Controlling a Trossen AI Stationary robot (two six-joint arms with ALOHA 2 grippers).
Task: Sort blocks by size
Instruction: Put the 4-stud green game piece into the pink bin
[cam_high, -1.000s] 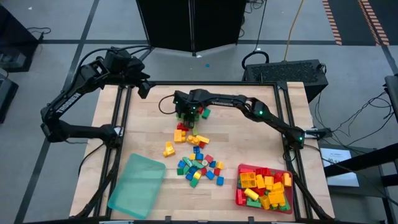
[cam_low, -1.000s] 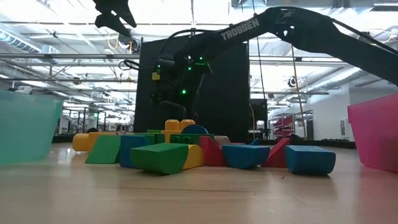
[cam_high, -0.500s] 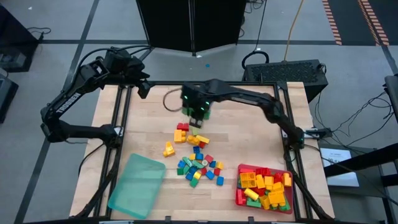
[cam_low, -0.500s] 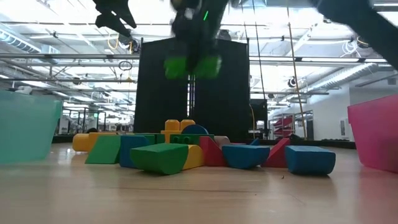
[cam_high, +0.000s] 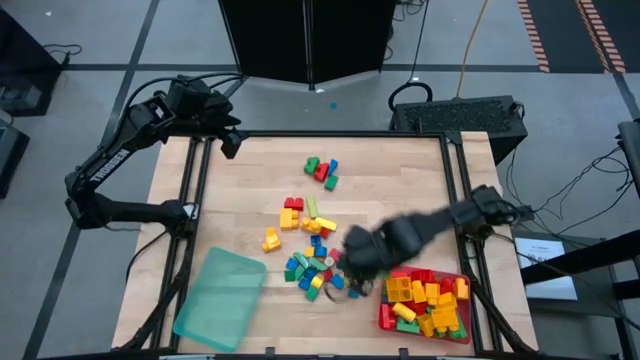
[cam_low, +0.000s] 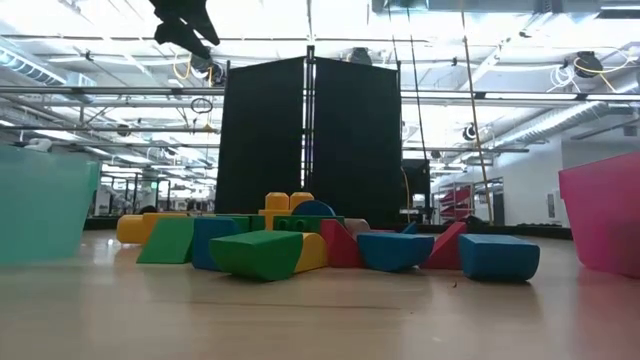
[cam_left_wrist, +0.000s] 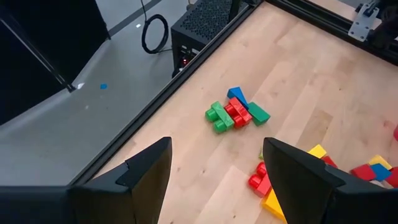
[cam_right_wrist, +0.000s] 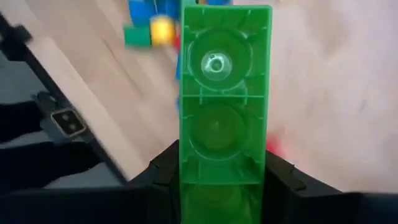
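Blocks (cam_high: 318, 262) lie in three loose groups on the table (cam_high: 400, 190), too many and too crowded in the middle to count exactly: a far cluster (cam_high: 321, 171) of four pieces (two green, one red, one blue), a central scatter of some two dozen in red, yellow, green and blue, and a further heap filling the red tray (cam_high: 385, 318) at the near right corner. One teal tray (cam_high: 220, 297) sits at the near left with nothing visible in it.

The right claw (cam_high: 362, 268) is raised well above the near edge of the central scatter, just beside the red tray, its arm stretched in from the right side and smeared by motion. Its wrist view shows it clamped on one long green block (cam_right_wrist: 224, 106), held lengthwise between the fingers (cam_right_wrist: 163, 176).

The left claw (cam_left_wrist: 214, 180) is raised at the far left corner of the table, jaws wide apart and holding nothing.

From table height only the left arm's tip shows; the right arm is out of that view.
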